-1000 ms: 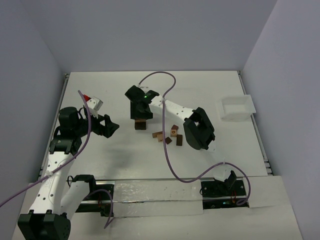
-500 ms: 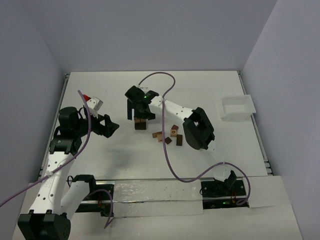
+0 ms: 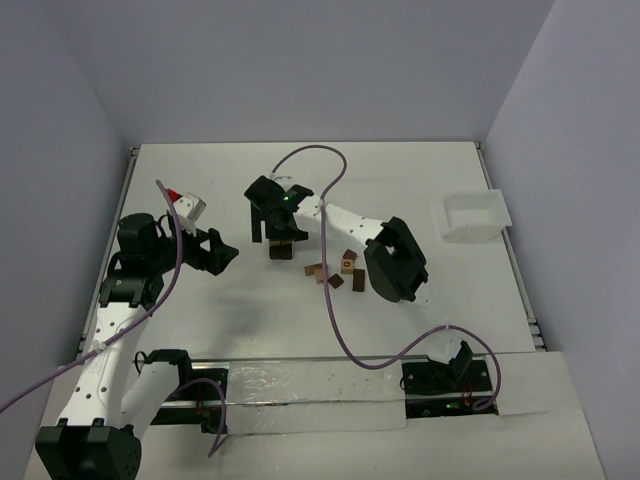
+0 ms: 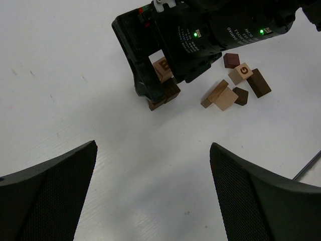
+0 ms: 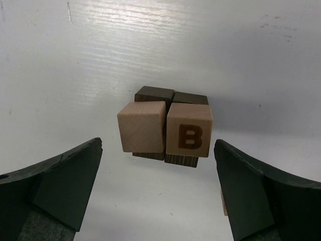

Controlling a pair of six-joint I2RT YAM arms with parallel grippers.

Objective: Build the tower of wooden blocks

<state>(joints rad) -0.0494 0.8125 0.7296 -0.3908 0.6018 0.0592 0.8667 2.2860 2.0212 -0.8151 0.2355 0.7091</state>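
Left gripper [image 3: 216,251]: black two-finger pincer, jaws spread wide, grasping nothing, poised over the white table [image 3: 200,180] left of centre. Wood block tower [image 5: 165,131]: two light tan cubes, one stamped "B", resting side by side on dark brown blocks near the table's middle. Right gripper [image 3: 278,228]: directly above the tower, jaws parted to either side, touching no block. Loose wooden blocks [image 3: 340,270]: small scattered cluster just right of the tower. White rectangular tray [image 3: 492,212]: far right edge.

Wood block tower [image 5: 175,133] — tan tops, dark brown base.
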